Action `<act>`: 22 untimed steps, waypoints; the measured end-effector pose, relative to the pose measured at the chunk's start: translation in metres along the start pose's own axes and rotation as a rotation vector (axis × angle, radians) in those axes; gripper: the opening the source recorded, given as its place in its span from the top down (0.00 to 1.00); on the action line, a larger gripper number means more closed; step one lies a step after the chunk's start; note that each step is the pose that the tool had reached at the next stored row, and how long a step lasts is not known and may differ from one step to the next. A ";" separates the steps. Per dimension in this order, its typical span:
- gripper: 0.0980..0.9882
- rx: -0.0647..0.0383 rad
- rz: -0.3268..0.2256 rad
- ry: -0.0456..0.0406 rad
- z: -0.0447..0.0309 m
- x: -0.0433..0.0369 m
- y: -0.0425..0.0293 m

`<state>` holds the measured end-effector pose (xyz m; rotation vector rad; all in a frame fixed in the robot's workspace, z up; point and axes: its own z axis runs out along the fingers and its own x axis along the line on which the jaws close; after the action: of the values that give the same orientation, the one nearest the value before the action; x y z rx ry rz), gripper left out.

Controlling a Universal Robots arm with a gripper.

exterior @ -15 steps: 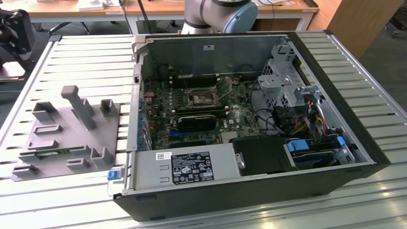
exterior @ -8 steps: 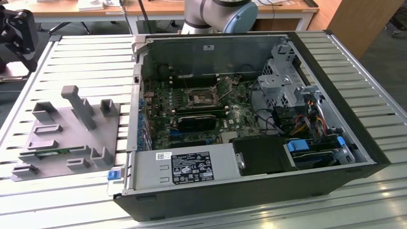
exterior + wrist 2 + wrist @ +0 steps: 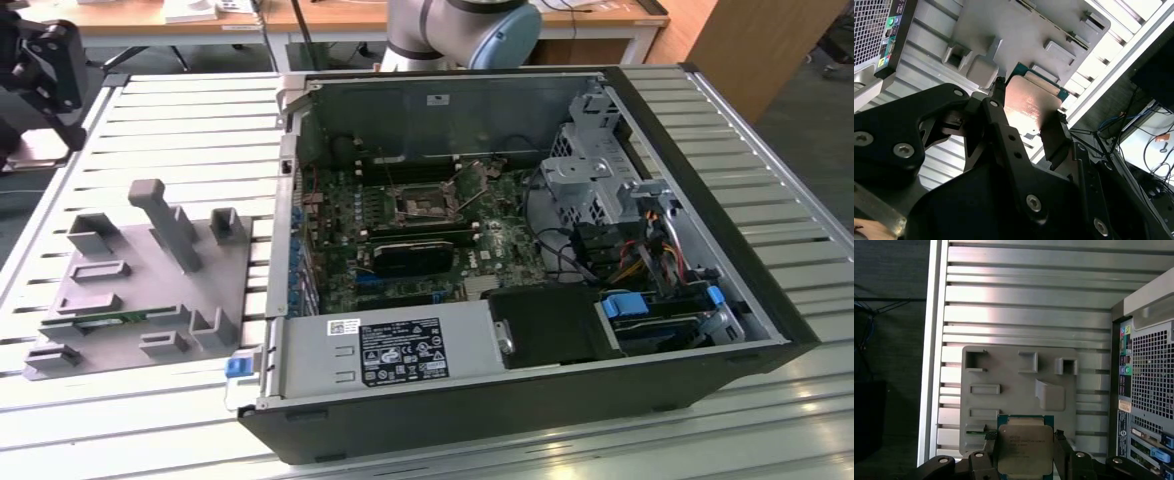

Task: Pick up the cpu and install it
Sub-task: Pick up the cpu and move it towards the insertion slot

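Note:
The cpu (image 3: 1024, 452), a flat square chip with a silver-grey metal top and green rim, is held between my two black fingers (image 3: 990, 445) in both wrist views. My gripper (image 3: 1024, 438) is shut on its two opposite edges, and the same grip shows on the cpu (image 3: 1031, 107) and gripper (image 3: 1029, 100) in the second wrist view. It hangs in the air above the grey fixture plate (image 3: 1019, 385), beside the computer's rear panel (image 3: 1149, 390). In the exterior view the open computer case (image 3: 534, 240) shows the motherboard's square socket (image 3: 424, 203).
The grey fixture plate (image 3: 147, 270) with upright posts and slots lies on the slatted metal table (image 3: 160, 100), at the exterior view's left of the case. A power supply (image 3: 387, 350), a drive cage (image 3: 594, 170) and cables (image 3: 654, 250) crowd the case interior. The arm's base (image 3: 461, 30) stands behind it.

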<state>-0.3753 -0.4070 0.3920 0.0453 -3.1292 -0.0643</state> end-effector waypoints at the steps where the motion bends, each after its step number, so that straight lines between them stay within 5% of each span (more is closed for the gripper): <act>1: 0.51 0.000 0.000 0.0000 0.0000 -0.0006 0.0000; 22: 0.51 0.000 0.000 0.0001 -0.0003 -0.0195 -0.0006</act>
<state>-0.3558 -0.4070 0.3921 0.0453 -3.1291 -0.0643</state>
